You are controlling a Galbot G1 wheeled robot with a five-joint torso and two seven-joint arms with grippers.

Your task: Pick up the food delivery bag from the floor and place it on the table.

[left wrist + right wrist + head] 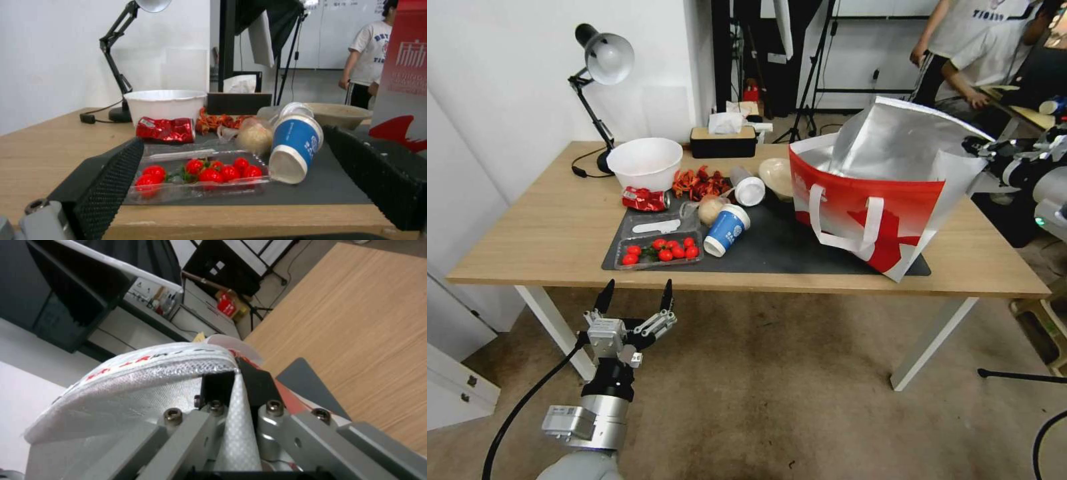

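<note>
Food delivery bag (870, 200): on the bench (547, 233), right end of mat (787, 247) | right claw (238, 386): clamped on bag's rim | left claw (634, 297): wide apart, below bench's front edge.

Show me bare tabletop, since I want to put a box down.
The table is bare left of the mat, in front of the lamp. A thinner strip runs behind the bag. The mat's left half is crowded with cup and tomatoes.
</note>
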